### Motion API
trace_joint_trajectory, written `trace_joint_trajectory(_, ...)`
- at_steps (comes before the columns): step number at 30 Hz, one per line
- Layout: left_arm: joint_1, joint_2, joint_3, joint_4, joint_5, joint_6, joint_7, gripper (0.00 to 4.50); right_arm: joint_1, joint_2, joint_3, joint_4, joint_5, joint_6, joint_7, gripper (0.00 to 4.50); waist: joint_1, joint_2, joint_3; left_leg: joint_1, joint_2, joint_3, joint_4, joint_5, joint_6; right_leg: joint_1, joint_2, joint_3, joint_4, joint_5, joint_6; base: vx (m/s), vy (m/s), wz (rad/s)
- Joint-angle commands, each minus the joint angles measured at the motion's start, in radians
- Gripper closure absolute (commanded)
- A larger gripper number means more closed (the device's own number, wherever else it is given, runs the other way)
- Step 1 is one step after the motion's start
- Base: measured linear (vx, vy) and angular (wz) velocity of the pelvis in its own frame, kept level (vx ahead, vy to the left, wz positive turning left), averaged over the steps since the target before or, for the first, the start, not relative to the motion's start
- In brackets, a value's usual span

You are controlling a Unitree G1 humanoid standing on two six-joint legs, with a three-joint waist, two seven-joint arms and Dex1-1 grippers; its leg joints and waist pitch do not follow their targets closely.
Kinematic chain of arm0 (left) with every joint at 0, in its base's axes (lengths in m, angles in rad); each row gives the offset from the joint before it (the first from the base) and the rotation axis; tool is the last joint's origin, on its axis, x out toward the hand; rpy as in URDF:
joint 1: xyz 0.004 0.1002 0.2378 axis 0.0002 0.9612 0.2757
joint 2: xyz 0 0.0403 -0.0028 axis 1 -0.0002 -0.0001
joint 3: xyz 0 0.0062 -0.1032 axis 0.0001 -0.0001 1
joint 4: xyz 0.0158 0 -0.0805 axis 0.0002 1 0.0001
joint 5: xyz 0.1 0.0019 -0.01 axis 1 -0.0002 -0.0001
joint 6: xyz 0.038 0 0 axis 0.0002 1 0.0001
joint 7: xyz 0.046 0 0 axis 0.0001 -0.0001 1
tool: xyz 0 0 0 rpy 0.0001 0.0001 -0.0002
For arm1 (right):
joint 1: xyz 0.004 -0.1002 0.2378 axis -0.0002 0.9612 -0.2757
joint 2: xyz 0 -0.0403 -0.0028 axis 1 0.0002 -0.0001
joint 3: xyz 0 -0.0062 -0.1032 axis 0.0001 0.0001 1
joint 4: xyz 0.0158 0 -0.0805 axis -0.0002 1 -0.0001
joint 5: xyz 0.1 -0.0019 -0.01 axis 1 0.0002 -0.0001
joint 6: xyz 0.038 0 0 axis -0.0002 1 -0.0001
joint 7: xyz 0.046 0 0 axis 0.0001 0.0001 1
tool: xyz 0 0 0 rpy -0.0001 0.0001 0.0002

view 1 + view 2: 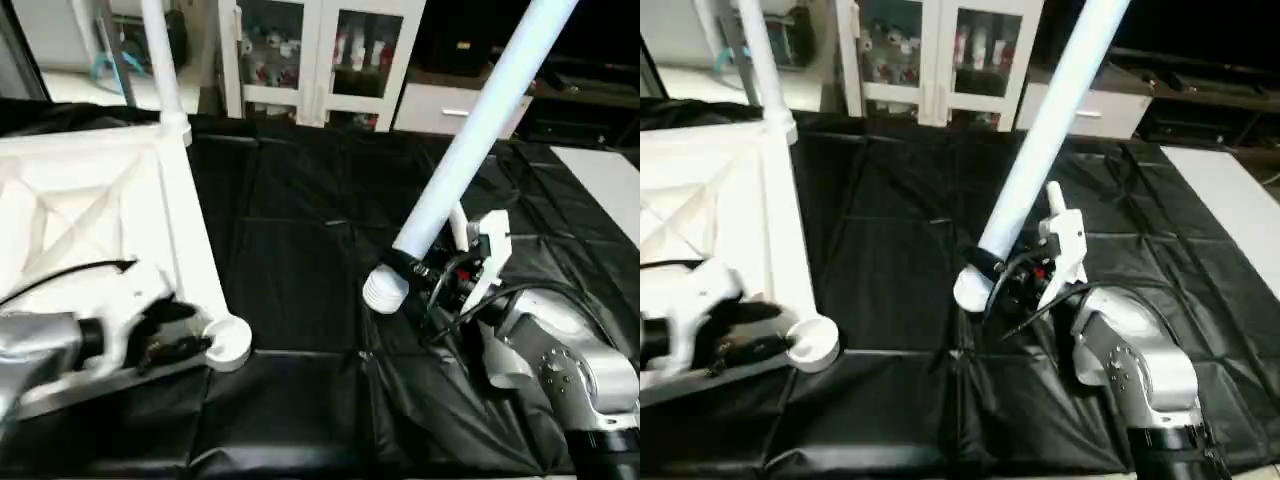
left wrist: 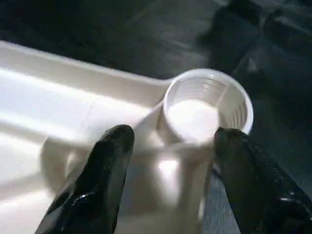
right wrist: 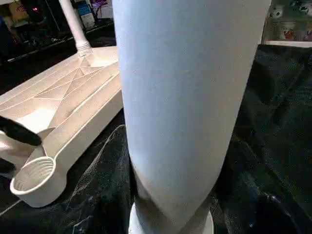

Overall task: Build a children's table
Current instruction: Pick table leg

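The white tabletop [image 1: 185, 230] lies upside down at the left, its X ribs facing up. One white leg [image 1: 160, 60] stands upright in its far corner socket. My left gripper [image 1: 185, 340] is at the near corner, and its black fingers [image 2: 105, 170] stand apart on either side of the neck behind the empty round socket [image 2: 207, 112]. My right gripper [image 1: 430, 270] is shut on a second leg [image 1: 470, 140] just above its threaded end [image 1: 385, 290]. This leg tilts up and away to the right, with the end hanging a little above the cloth, right of the empty socket [image 3: 31, 175].
A black cloth [image 1: 300, 250] covers the work surface. A white cabinet with glass doors [image 1: 310, 50] stands behind it. A white sheet [image 1: 610, 190] lies at the far right edge. A black cable [image 1: 70, 275] runs over my left wrist.
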Motion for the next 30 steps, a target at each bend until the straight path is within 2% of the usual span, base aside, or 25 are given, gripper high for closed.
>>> trace_joint_trajectory(1, 0.015, 0.023, 0.006, -0.025, -0.002, 0.010, -0.022, 1.14, -0.017, -0.012, 0.003, 0.000, 0.005, -0.004, 0.017, 2.65, 0.001, 0.019, -0.044, 0.030, 0.042, -0.013, -0.095, -0.275, -0.047, 0.015, -0.045, 0.024, -0.072, -0.176, -0.171, 0.000, 0.000, 0.00)
trace_joint_trajectory(4, 0.040, 0.047, 0.009, -0.039, -0.005, 0.018, -0.038, 1.06, -0.009, -0.013, 0.012, -0.013, 0.014, 0.007, 0.030, 2.65, 0.003, 0.022, -0.043, 0.031, 0.042, -0.012, -0.096, -0.277, -0.047, 0.012, -0.044, 0.025, -0.071, -0.172, -0.172, 0.000, 0.000, 0.00)
trace_joint_trajectory(5, 0.046, 0.050, 0.007, -0.044, 0.000, 0.011, -0.037, 0.81, -0.005, -0.013, 0.014, -0.018, 0.016, 0.010, 0.032, 2.65, 0.004, 0.022, -0.042, 0.032, 0.043, -0.012, -0.097, -0.290, -0.051, 0.011, -0.045, 0.025, -0.072, -0.181, -0.172, 0.000, 0.000, 0.00)
trace_joint_trajectory(6, 0.051, 0.053, 0.006, -0.047, 0.003, 0.005, -0.035, 0.74, -0.003, -0.013, 0.015, -0.020, 0.017, 0.012, 0.033, 2.65, 0.004, 0.022, -0.042, 0.033, 0.043, -0.012, -0.097, -0.303, -0.055, 0.011, -0.046, 0.025, -0.073, -0.194, -0.170, 0.000, 0.000, 0.00)
trace_joint_trajectory(11, 0.075, 0.056, -0.027, -0.055, 0.012, -0.001, -0.033, 0.55, 0.009, -0.006, 0.025, -0.030, 0.016, 0.012, 0.036, 2.65, 0.004, 0.021, -0.042, 0.032, 0.043, -0.013, -0.098, -0.316, -0.060, 0.010, -0.047, 0.026, -0.075, -0.211, -0.161, 0.000, 0.000, 0.00)
trace_joint_trajectory(13, 0.073, 0.054, -0.046, -0.040, 0.035, -0.017, -0.023, 0.55, 0.011, -0.001, 0.027, -0.032, 0.015, 0.011, 0.034, 2.65, 0.005, 0.023, -0.042, 0.032, 0.043, -0.013, -0.098, -0.314, -0.060, 0.010, -0.047, 0.027, -0.076, -0.208, -0.161, 0.000, 0.000, 0.00)
trace_joint_trajectory(14, 0.066, 0.047, -0.071, -0.008, 0.076, -0.054, -0.002, 0.55, 0.015, 0.004, 0.028, -0.034, 0.015, 0.010, 0.031, 2.65, 0.004, 0.023, -0.042, 0.033, 0.044, -0.014, -0.098, -0.314, -0.058, 0.009, -0.046, 0.026, -0.077, -0.205, -0.156, 0.000, 0.000, 0.00)
trace_joint_trajectory(15, 0.066, 0.047, -0.071, -0.008, 0.076, -0.054, -0.002, 0.55, 0.015, 0.004, 0.028, -0.034, 0.015, 0.010, 0.031, 2.65, 0.004, 0.023, -0.042, 0.033, 0.044, -0.014, -0.098, -0.314, -0.058, 0.009, -0.046, 0.026, -0.077, -0.205, -0.156, 0.000, 0.000, 0.00)
trace_joint_trajectory(16, 0.053, 0.033, -0.099, 0.039, 0.128, -0.100, 0.029, 0.55, 0.021, 0.011, 0.028, -0.038, 0.013, 0.008, 0.027, 2.65, 0.002, 0.018, -0.044, 0.031, 0.043, -0.013, -0.097, -0.306, -0.058, 0.012, -0.046, 0.027, -0.075, -0.196, -0.153, 0.000, 0.000, 0.00)
trace_joint_trajectory(17, 0.048, 0.027, -0.102, 0.051, 0.138, -0.108, 0.038, 0.55, 0.023, 0.012, 0.029, -0.039, 0.012, 0.007, 0.025, 2.65, 0.003, 0.020, -0.043, 0.031, 0.043, -0.013, -0.097, -0.308, -0.057, 0.010, -0.046, 0.027, -0.076, -0.198, -0.148, 0.000, 0.000, 0.00)
trace_joint_trajectory(18, 0.044, 0.024, -0.105, 0.069, 0.151, -0.127, 0.046, 0.79, 0.027, 0.012, 0.029, -0.043, 0.013, 0.007, 0.024, 2.65, 0.004, 0.020, -0.046, 0.031, 0.044, -0.014, -0.096, -0.293, -0.057, 0.013, -0.047, 0.027, -0.075, -0.182, -0.150, 0.000, 0.000, 0.00)
trace_joint_trajectory(20, 0.041, 0.021, -0.107, 0.080, 0.155, -0.135, 0.048, 0.79, 0.030, 0.013, 0.030, -0.047, 0.014, 0.008, 0.022, 2.65, 0.003, 0.018, -0.046, 0.031, 0.043, -0.013, -0.097, -0.289, -0.057, 0.013, -0.046, 0.025, -0.072, -0.167, -0.157, 0.000, 0.000, 0.00)
trace_joint_trajectory(21, 0.041, 0.020, -0.108, 0.084, 0.156, -0.138, 0.048, 0.79, 0.032, 0.012, 0.030, -0.050, 0.016, 0.008, 0.021, 2.65, 0.004, 0.019, -0.045, 0.032, 0.043, -0.013, -0.096, -0.291, -0.057, 0.012, -0.046, 0.025, -0.072, -0.169, -0.159, 0.000, 0.000, 0.00)
trace_joint_trajectory(22, 0.042, 0.020, -0.106, 0.079, 0.146, -0.131, 0.042, 1.01, 0.035, 0.012, 0.030, -0.053, 0.017, 0.009, 0.020, 2.65, 0.003, 0.021, -0.044, 0.032, 0.043, -0.013, -0.097, -0.303, -0.058, 0.011, -0.045, 0.026, -0.072, -0.178, -0.161, 0.000, 0.000, 0.00)
trace_joint_trajectory(24, 0.045, 0.019, -0.101, 0.071, 0.133, -0.122, 0.036, 1.13, 0.038, 0.011, 0.029, -0.056, 0.019, 0.009, 0.020, 2.65, 0.002, 0.019, -0.043, 0.033, 0.043, -0.013, -0.098, -0.323, -0.060, 0.010, -0.047, 0.026, -0.075, -0.212, -0.160, 0.000, 0.000, 0.00)
trace_joint_trajectory(26, 0.046, 0.018, -0.098, 0.076, 0.131, -0.128, 0.036, 1.25, 0.041, 0.012, 0.028, -0.058, 0.018, 0.010, 0.021, 2.65, 0.002, 0.019, -0.043, 0.032, 0.044, -0.014, -0.098, -0.321, -0.060, 0.010, -0.048, 0.027, -0.075, -0.216, -0.157, 0.000, 0.000, 0.00)
trace_joint_trajectory(28, 0.046, 0.015, -0.096, 0.086, 0.130, -0.137, 0.031, 1.58, 0.043, 0.012, 0.028, -0.061, 0.016, 0.010, 0.022, 2.65, 0.001, 0.019, -0.043, 0.033, 0.044, -0.014, -0.098, -0.326, -0.060, 0.009, -0.047, 0.027, -0.076, -0.219, -0.155, 0.000, 0.000, 0.00)
trace_joint_trajectory(29, 0.046, 0.013, -0.095, 0.093, 0.128, -0.143, 0.027, 1.58, 0.045, 0.011, 0.028, -0.062, 0.016, 0.010, 0.022, 2.65, 0.002, 0.020, -0.043, 0.033, 0.044, -0.014, -0.098, -0.325, -0.060, 0.008, -0.047, 0.027, -0.076, -0.219, -0.155, 0.000, 0.000, 0.00)
trace_joint_trajectory(30, 0.048, 0.012, -0.094, 0.097, 0.130, -0.149, 0.026, 1.68, 0.046, 0.010, 0.028, -0.063, 0.014, 0.009, 0.023, 2.65, 0.001, 0.017, -0.044, 0.033, 0.043, -0.013, -0.097, -0.323, -0.059, 0.008, -0.046, 0.027, -0.076, -0.214, -0.155, 0.000, 0.000, 0.00)
